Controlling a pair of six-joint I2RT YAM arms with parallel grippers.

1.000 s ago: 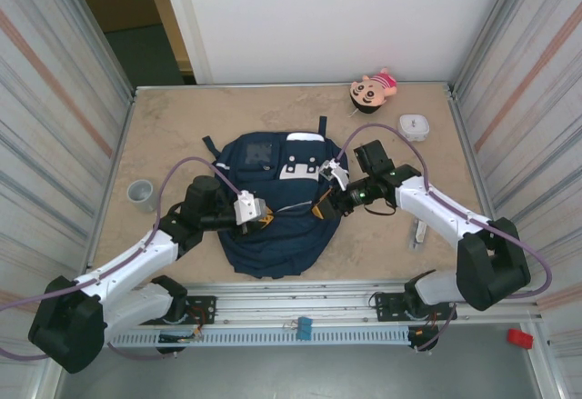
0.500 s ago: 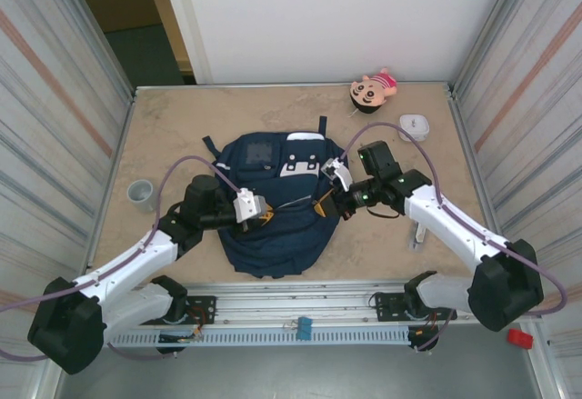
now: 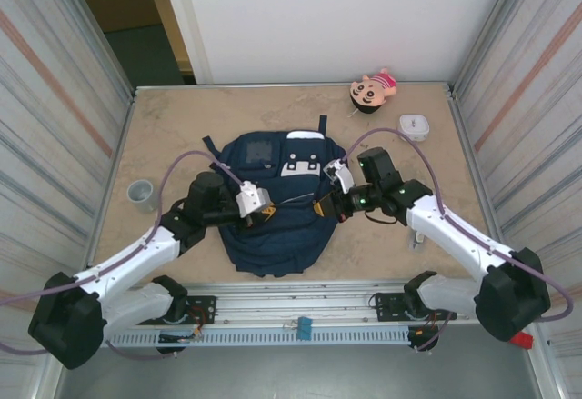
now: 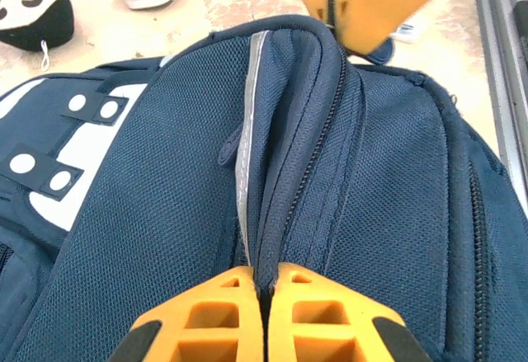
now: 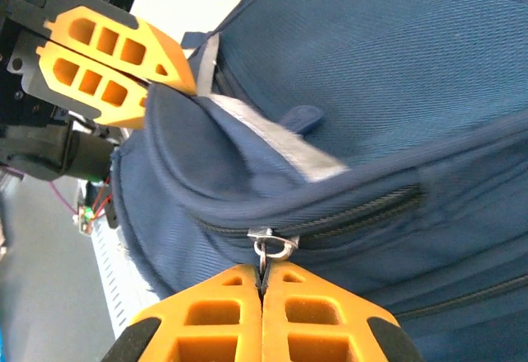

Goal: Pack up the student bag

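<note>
The student bag [image 3: 273,222], a navy backpack with white top patches, lies flat mid-table between both arms. My left gripper [image 3: 261,214] is shut on a fold of its fabric beside the zipper seam [image 4: 266,284], with the reflective stripe [image 4: 246,131] running away from it. My right gripper [image 3: 324,204] comes in from the right, shut on the metal zipper pull [image 5: 272,245] at the bag's edge [image 5: 262,275]. In each wrist view the other gripper's orange fingers [image 5: 107,57] face mine across a raised ridge of the bag [image 4: 165,172].
A plush doll [image 3: 373,90] and a small white box [image 3: 415,126] lie at the far right. A grey cup [image 3: 140,193] stands on the left. A slim pale object [image 3: 416,234] lies near the right arm. Corrugated metal walls close in both sides.
The right arm's elbow has swung outward to the near right while its gripper closed on the zipper pull. The left gripper has crept slightly up with the fabric.
</note>
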